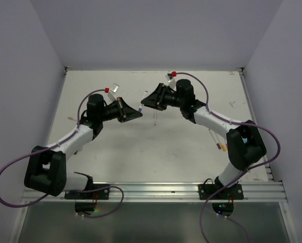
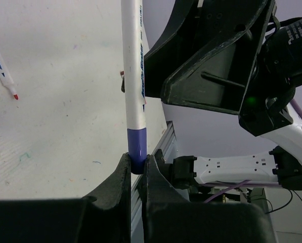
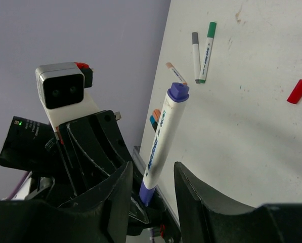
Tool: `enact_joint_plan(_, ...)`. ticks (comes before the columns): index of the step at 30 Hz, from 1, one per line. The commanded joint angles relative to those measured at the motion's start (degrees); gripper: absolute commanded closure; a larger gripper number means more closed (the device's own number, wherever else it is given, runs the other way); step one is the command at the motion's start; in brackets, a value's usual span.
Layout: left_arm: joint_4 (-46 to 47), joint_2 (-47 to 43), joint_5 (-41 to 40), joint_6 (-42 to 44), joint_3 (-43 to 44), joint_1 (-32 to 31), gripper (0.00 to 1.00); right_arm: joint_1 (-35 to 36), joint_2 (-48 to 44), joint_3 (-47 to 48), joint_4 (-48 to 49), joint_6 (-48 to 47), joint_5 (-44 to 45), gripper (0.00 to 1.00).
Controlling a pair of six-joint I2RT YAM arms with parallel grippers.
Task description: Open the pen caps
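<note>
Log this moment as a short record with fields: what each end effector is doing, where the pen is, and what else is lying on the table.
left end effector: shut on one purple end of the pen
right end effector: open, one finger on each side of the pen, not clamped
pen: held off the table, white barrel, purple at both ends
cap state: no bare tip visible on this pen
loose on table: green-capped pen, grey-capped pen, uncapped red-tipped pen
</note>
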Motion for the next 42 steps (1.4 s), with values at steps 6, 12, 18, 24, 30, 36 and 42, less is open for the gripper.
enact_joint_plan(6, 2.6, -1.8, 1.7, -0.5, 0.9, 0.1, 1.0, 0.4, -0.3, 1.3, 0.3, -1.2, 0.4, 0.58)
enact_joint_plan(12, 5.2, -1.6, 3.0, -1.7, 0.1, -0.5, 1.0, 0.8, 4.2, 5.1, 3.9, 1.4, 0.1, 0.66)
enact_joint_plan(18, 5.8, -0.2, 4.8, -1.3, 1.3, -0.6, 1.0, 0.8, 5.1, 5.9, 3.6, 2.8, -0.1, 1.0)
enact_joint_plan(24, 3.4, 0.2, 4.2, 0.3, 1.7, -0.2, 0.69, 0.7, 3.8, 4.5, 0.9, 2.3, -0.4, 1.0)
enact_joint_plan(30, 2.9, 0.2, 3.9, 0.8, 2.1, 0.1, 0.65, 0.8, 2.8, 3.0, 1.1, 2.7, -0.6, 1.0)
enact_joint_plan(36, 3.6, 0.2, 4.1, 0.7, 1.7, 0.1, 0.66, 0.8, 3.3, 2.6, 2.6, 4.5, -1.3, 1.0)
enact_joint_plan(42, 4.2, 0.9, 4.5, 0.6, 2.0, 0.5, 0.66, 1.0, 3.0, 1.9, 2.8, 4.8, -1.8, 1.0)
